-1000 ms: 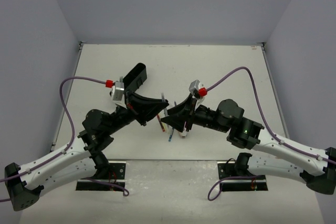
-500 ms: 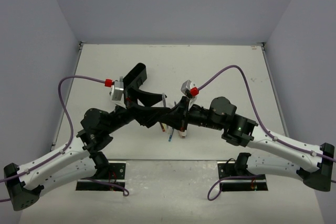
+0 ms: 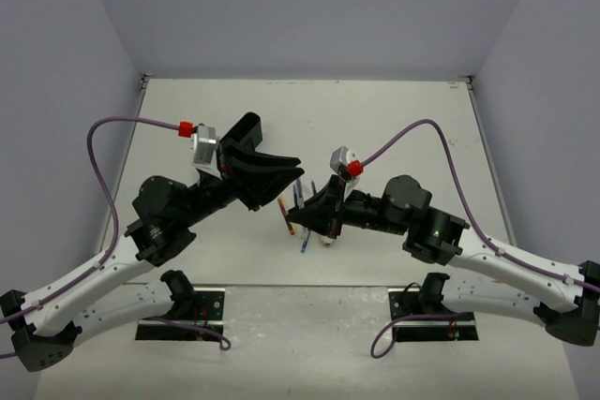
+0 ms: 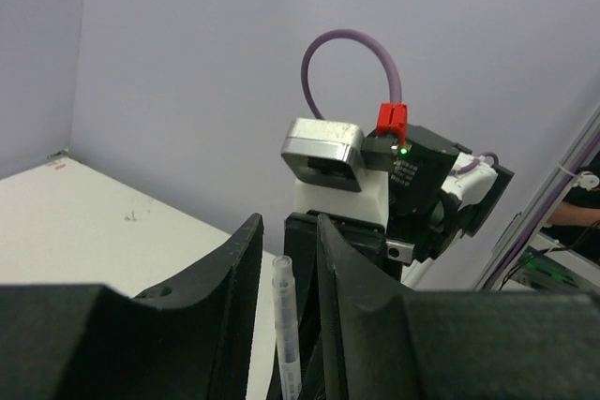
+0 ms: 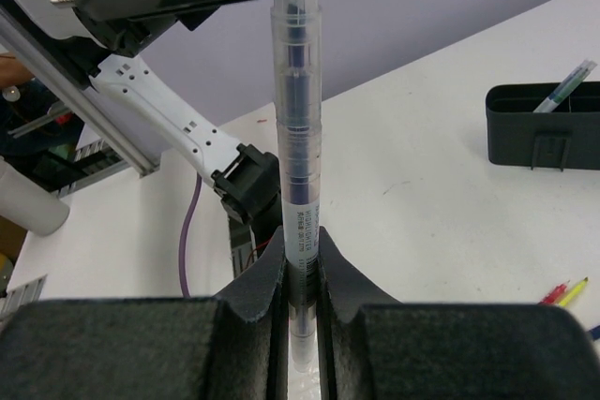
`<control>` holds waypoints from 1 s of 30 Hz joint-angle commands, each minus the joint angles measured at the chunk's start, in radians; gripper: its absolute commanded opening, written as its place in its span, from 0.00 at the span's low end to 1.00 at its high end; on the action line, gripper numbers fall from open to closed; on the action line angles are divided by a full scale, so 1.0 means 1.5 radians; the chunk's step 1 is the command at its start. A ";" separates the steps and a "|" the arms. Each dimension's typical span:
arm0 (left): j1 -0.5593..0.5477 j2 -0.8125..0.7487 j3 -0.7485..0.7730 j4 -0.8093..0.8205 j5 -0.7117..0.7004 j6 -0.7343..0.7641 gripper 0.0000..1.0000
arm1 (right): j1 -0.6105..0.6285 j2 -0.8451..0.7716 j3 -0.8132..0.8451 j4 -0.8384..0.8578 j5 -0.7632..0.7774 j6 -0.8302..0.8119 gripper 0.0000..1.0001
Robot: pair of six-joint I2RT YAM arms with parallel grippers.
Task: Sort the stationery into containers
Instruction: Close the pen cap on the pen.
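My right gripper (image 5: 298,237) is shut on a clear-barrelled dark blue pen (image 5: 297,91), which sticks out past its fingertips. In the top view the right gripper (image 3: 302,211) holds that pen (image 3: 297,192) above the table's middle, pointing at my left gripper (image 3: 289,180). The left gripper (image 4: 287,231) is open, and the pen's free end (image 4: 286,325) stands between its fingers with a gap beside it. The black container (image 3: 242,138) lies behind the left gripper; in the right wrist view the container (image 5: 544,128) holds a green pen (image 5: 562,86).
Below the grippers, a red-brown pen (image 3: 284,215), a blue pen (image 3: 307,243) and a pale eraser block (image 3: 326,239) lie on the table. Red and yellow pen tips (image 5: 565,291) show at the right wrist view's lower right. Walls enclose the table on three sides.
My right gripper has shut on the pen. My left gripper has let the pen go and drawn back up and to the left, while the right arm shifted slightly.
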 commanded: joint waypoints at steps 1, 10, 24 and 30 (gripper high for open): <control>0.000 0.010 0.007 -0.017 0.033 0.011 0.30 | 0.002 -0.013 0.003 -0.009 -0.004 -0.019 0.00; -0.001 0.023 -0.006 0.004 0.075 -0.001 0.00 | 0.002 -0.020 0.013 -0.023 0.007 -0.025 0.00; -0.006 0.051 -0.149 0.098 0.116 -0.075 0.00 | -0.010 0.013 0.164 -0.035 0.137 -0.051 0.00; -0.044 0.058 -0.217 0.131 0.086 -0.092 0.00 | -0.067 0.085 0.320 -0.087 0.095 -0.043 0.00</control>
